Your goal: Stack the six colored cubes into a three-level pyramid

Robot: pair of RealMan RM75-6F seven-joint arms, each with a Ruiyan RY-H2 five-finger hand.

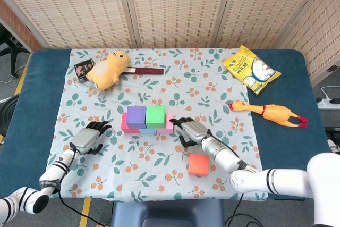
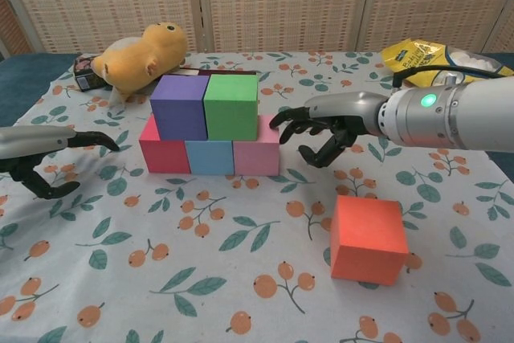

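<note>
The chest view's left edge is cutting off the left hand [image 2: 48, 158] at the wrist. A yellow plush toy [image 2: 140, 55] is hiding most of a small dark box [image 2: 83, 70], its label unreadable.

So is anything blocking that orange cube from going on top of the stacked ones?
Nothing visible. The orange foam cube sits alone on the floral cloth, and the tops of the purple cube and green cube are bare.
</note>
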